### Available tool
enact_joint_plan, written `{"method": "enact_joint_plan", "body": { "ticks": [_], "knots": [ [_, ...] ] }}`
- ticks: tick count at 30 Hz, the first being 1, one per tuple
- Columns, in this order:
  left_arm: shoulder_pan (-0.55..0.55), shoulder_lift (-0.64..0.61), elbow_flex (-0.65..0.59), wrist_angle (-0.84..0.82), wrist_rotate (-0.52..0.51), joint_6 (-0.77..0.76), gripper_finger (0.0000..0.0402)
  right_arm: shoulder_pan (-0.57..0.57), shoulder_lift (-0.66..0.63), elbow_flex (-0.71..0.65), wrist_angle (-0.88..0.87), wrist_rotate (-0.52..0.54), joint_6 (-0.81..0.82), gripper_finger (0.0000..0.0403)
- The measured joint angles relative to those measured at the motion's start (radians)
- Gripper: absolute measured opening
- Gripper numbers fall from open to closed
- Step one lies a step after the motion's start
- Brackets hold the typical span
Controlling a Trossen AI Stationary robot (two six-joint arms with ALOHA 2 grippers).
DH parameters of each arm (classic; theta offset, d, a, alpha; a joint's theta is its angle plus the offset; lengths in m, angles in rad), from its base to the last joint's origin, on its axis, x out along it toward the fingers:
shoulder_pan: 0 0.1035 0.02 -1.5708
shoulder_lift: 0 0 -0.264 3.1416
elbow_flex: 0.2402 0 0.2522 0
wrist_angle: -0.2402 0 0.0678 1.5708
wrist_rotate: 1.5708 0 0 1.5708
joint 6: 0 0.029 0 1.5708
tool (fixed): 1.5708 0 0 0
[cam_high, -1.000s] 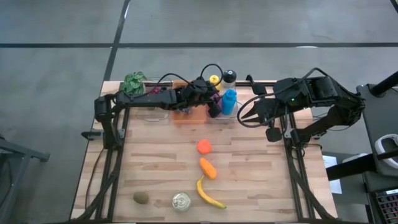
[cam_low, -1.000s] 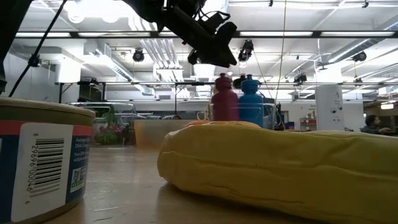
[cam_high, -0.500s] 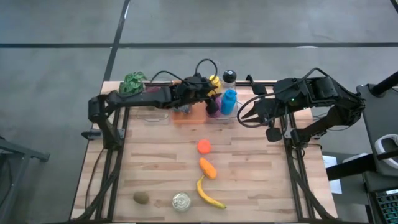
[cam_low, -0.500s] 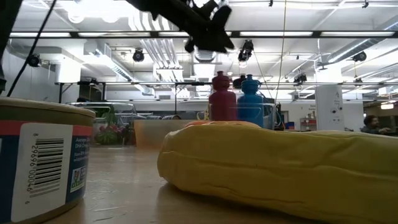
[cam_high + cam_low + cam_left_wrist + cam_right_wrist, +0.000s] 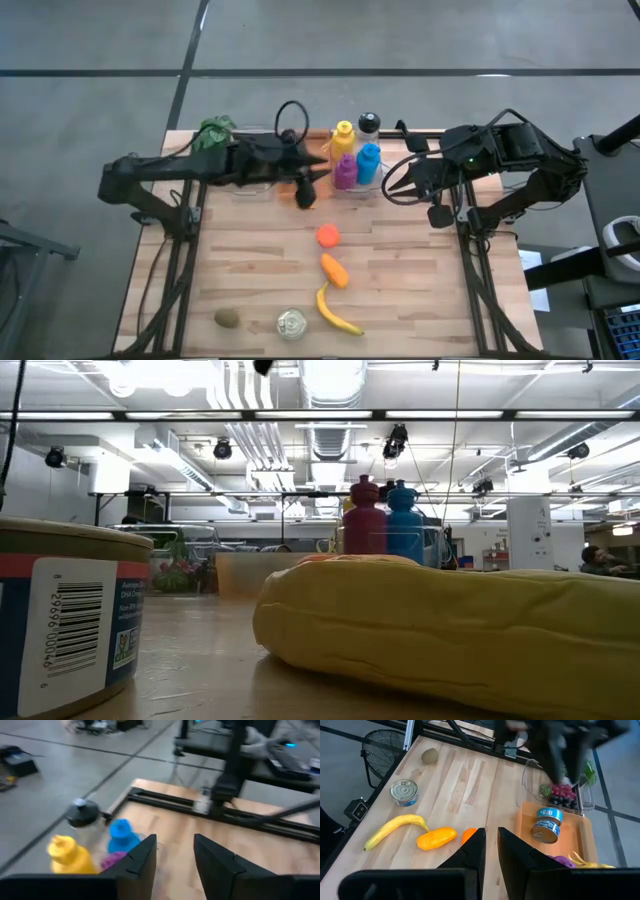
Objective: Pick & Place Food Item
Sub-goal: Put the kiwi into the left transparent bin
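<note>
Overhead, left pincer point(image 5: 306, 192) hangs near the desk's point(image 5: 240, 270) far edge, above the orange tray point(image 5: 572, 837); fingers point(image 5: 137, 865) parted, nothing between them. Right pincer point(image 5: 437, 214) waits at the right edge, clenched, empty. Tray holds two cans point(image 5: 546, 824). Bottles point(image 5: 356, 160) stand at the far edge. Orange point(image 5: 327, 236), carrot point(image 5: 334, 270), banana point(image 5: 333, 312), can point(image 5: 292, 323) and kiwi point(image 5: 227, 318) sit toward the near edge.
</note>
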Motion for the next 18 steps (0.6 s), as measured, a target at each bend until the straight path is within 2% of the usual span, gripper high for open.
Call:
{"method": "enact_joint_plan", "body": {
  "ticks": [9, 14, 18],
  "knots": [
    [-0.237, -0.045, -0.001, -0.08, -0.011, -0.062, 0.0117, 0.0, 0.0, -0.003, 0.001, 0.0, 0.0, 0.0045],
    [-0.358, -0.044, -0.001, -0.08, -0.013, -0.176, 0.0117, 0.001, 0.0, -0.005, 0.001, -0.001, 0.0, 0.0043],
    [-0.439, -0.043, -0.001, -0.081, -0.057, -0.297, 0.0117, 0.001, 0.0, -0.005, 0.0, -0.002, 0.0, 0.0044]
  ]
}}
